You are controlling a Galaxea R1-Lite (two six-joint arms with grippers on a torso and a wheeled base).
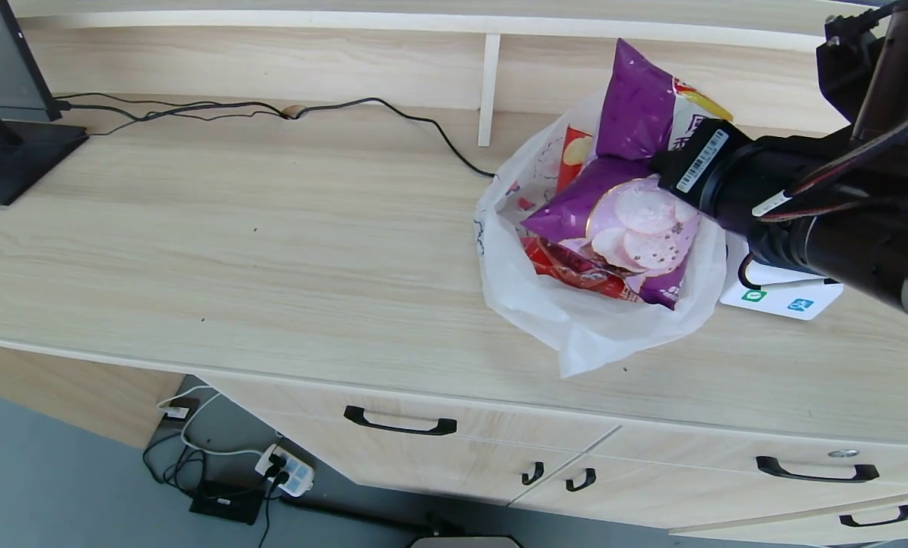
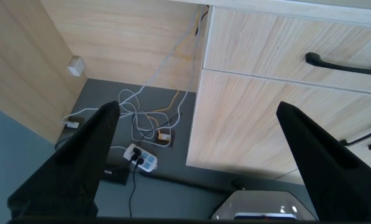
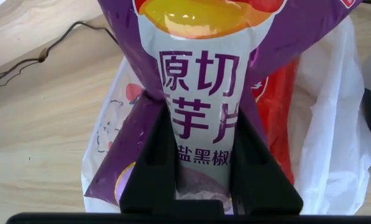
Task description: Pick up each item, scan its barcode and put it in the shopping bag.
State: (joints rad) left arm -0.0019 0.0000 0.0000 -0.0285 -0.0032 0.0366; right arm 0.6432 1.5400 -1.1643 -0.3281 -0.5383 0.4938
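A white shopping bag [image 1: 575, 320] stands open on the wooden counter at the right. Inside it lie red snack packs [image 1: 575, 152]. A purple chip bag [image 1: 640, 103] stands upright over the bag's mouth, and my right gripper [image 3: 201, 112] is shut on it, one black finger [image 3: 151, 162] on each side of the pack [image 3: 204, 68]. The right arm [image 1: 811, 213] comes in from the right. My left gripper [image 2: 197, 109] hangs open and empty below counter height, in front of the drawers [image 2: 266, 106].
A monitor on its stand [image 1: 4, 91] sits at the counter's far left, with black cables [image 1: 271, 110] along the back. A white device stands right of the bag. A white divider [image 1: 488, 87] stands behind. A power strip [image 2: 141, 158] lies on the floor.
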